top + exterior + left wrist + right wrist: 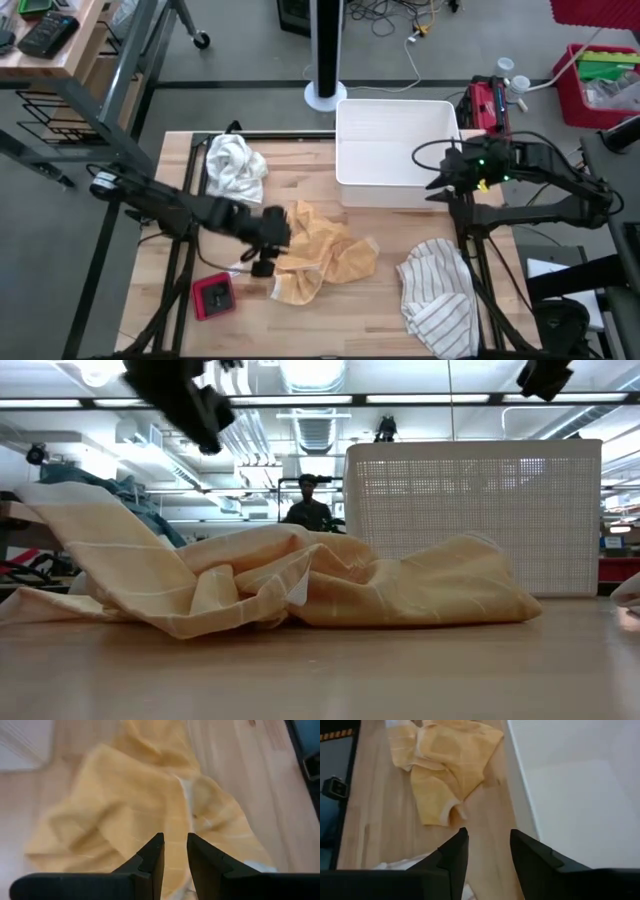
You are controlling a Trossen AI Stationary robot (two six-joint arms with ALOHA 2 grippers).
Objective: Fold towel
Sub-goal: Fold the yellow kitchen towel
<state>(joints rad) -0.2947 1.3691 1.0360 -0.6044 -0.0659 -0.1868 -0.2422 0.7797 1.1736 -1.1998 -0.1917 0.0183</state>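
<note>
Grey floor is seen around the wooden table [350, 320] in the high view, and a long room with ceiling lights and a person standing far behind is seen only in the low view.

On the far part of the table a white basket [395, 150] is placed, and its perforated wall is shown only by the low view. A yellow towel [320, 255] is lying crumpled in the middle of the table, just in front of the basket. A striped towel [440, 295] is lying at the right near edge, and a white towel [235, 165] is lying at the far left. A small red device [213, 295] is seen at the near left, apart from the yellow towel.

The left pincer [268, 245] is held over the left edge of the yellow towel; in the left wrist view its fingers [152, 855] are seen with a narrow gap between them and nothing is pinched. In the low view it is above the cloth, not touching it.

The right pincer [440, 180] is held over the right near rim of the basket, well apart from the yellow towel; in the right wrist view its fingers [455, 852] are spread and empty.
</note>
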